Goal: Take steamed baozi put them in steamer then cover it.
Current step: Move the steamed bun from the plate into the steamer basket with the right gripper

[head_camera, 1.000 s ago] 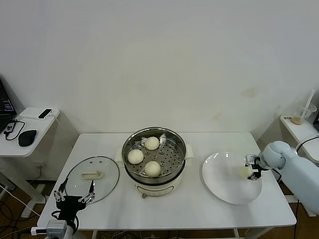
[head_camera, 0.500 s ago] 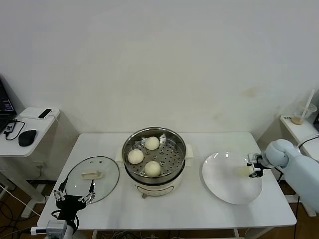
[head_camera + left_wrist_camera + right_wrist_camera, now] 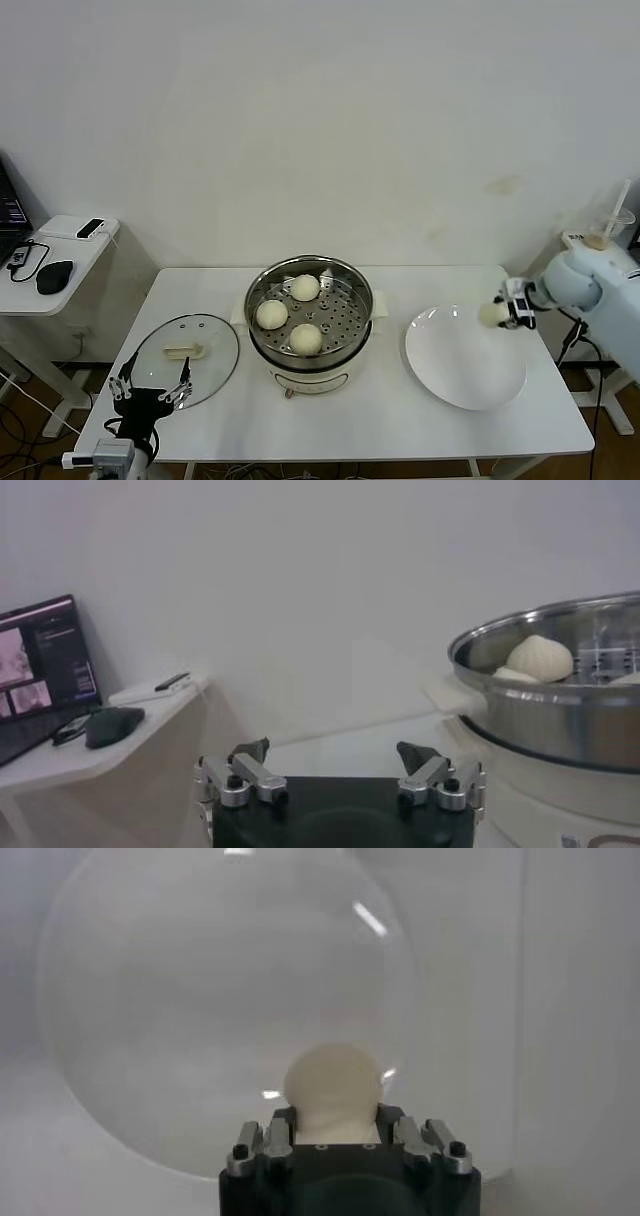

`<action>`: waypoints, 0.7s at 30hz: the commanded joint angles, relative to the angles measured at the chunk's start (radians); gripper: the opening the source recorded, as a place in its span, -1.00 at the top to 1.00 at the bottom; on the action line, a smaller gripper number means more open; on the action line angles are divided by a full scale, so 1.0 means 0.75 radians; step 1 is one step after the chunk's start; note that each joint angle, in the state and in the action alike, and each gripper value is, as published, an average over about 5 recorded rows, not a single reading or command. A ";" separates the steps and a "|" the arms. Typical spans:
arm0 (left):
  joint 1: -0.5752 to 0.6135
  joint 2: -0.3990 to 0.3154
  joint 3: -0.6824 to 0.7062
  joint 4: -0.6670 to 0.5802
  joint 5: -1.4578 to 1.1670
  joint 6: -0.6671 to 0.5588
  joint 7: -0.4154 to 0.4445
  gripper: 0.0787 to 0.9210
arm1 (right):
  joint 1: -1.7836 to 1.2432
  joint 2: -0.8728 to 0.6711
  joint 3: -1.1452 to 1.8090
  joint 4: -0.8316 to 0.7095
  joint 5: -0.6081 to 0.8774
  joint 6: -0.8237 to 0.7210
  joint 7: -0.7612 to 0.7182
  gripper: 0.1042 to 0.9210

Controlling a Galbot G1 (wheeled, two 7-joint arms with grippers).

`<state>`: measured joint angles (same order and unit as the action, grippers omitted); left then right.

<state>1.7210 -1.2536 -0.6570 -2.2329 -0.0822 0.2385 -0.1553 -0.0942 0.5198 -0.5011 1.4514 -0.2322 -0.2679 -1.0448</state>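
Note:
The steamer point(image 3: 262, 345), a shiny steel pot on a cream base, stands mid-table with three cream-white baozi point(image 3: 305, 288) on its perforated tray. My right gripper point(image 3: 497, 313) is shut on a fourth baozi point(image 3: 492, 313) and holds it above the right edge of the white plate point(image 3: 450, 375). In the right wrist view that baozi point(image 3: 333, 1088) sits between the fingers with the plate point(image 3: 160, 1028) below. The glass cover point(image 3: 215, 370) with its cream handle lies flat on the table left of the steamer. My left gripper point(image 3: 150, 391) hangs open near the table's front left corner, by the cover; in its wrist view the left gripper point(image 3: 336, 756) holds nothing.
A side table point(image 3: 40, 300) at the far left carries a mouse point(image 3: 54, 276) and a laptop. Another small stand point(image 3: 600, 255) with a cup is at the far right. The steamer's rim point(image 3: 560, 630) rises well to the right of the left gripper.
My right gripper closed on the baozi on the plate and lifted it up and slightly back, off the plate surface. The left arm stayed still.

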 commanded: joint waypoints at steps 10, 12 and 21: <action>0.007 -0.006 -0.012 0.008 0.001 -0.002 0.000 -0.77 | 0.804 0.402 -0.612 0.214 0.607 -0.286 0.157 0.01; 0.006 -0.008 -0.012 0.008 0.001 -0.002 0.000 -0.77 | 0.826 0.461 -0.649 0.213 0.658 -0.317 0.183 0.00; -0.001 -0.007 -0.021 0.016 -0.003 -0.002 -0.001 -0.77 | 0.776 0.620 -0.765 0.163 0.764 -0.449 0.298 -0.01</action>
<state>1.7212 -1.2587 -0.6704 -2.2211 -0.0836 0.2370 -0.1557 0.4030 0.8333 -0.9355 1.5716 0.2039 -0.4953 -0.9024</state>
